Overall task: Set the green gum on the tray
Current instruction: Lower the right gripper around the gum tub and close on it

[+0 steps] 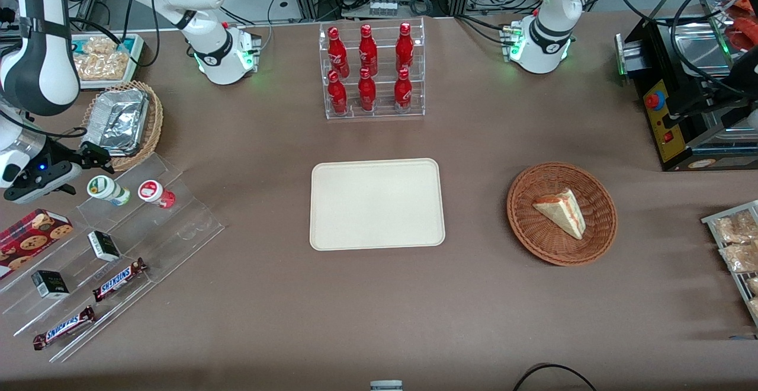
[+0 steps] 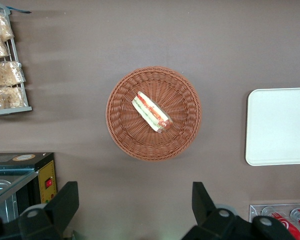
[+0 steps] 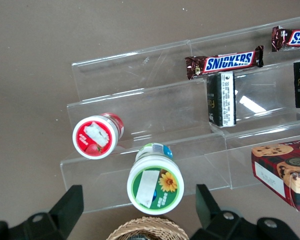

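While the green gum (image 1: 108, 190) sits on the upper step of a clear acrylic stand (image 1: 148, 225) at the left edge of the front frame, the right arm's gripper (image 1: 89, 160) hangs just above it, fingers spread and holding nothing. The wrist camera shows the two dark fingers (image 3: 67, 207) apart on either side of the gum's round lid (image 3: 155, 186), not yet touching it.

Risk lies close by. A red-lidded bottle (image 1: 156, 194) stands just beside the gum on the next step down, and a finger coming down off-centre could nudge it or close on the wrong one. The stand's steps are smooth, glossy plastic, so a glancing push could send either small cylinder rolling down toward the Snickers bars (image 1: 120, 279) below. A foil-lined wicker basket (image 1: 125, 123) sits near the gripper and could be clipped on the lift.

The gum is a short, hard-looking cylinder, white with a green band; it appears tilted on the step, though the front view is too small to be sure. The tray (image 1: 377, 204), flat cream-beige with rounded corners and a low rim, lies bare at centre frame, well apart from the stand.
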Robot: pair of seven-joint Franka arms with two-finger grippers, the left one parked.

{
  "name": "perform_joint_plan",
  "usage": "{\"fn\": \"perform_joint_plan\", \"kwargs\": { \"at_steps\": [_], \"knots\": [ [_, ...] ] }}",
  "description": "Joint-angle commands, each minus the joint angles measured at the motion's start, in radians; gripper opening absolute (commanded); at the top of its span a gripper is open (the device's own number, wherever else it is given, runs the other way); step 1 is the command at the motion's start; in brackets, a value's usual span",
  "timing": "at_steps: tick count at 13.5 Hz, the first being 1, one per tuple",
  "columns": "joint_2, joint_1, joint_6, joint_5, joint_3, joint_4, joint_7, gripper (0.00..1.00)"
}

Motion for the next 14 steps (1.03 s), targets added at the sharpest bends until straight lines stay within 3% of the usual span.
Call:
{"fn": "perform_joint_plan", "kwargs": {
  "at_steps": [1,14],
  "knots": [
    [-0.019,-0.005,0.076,0.019,-0.009,-0.068,-0.024,1.00],
    [0.001,-0.007,0.183,0.019,-0.023,-0.125,-0.039,1.00]
  ]
}}
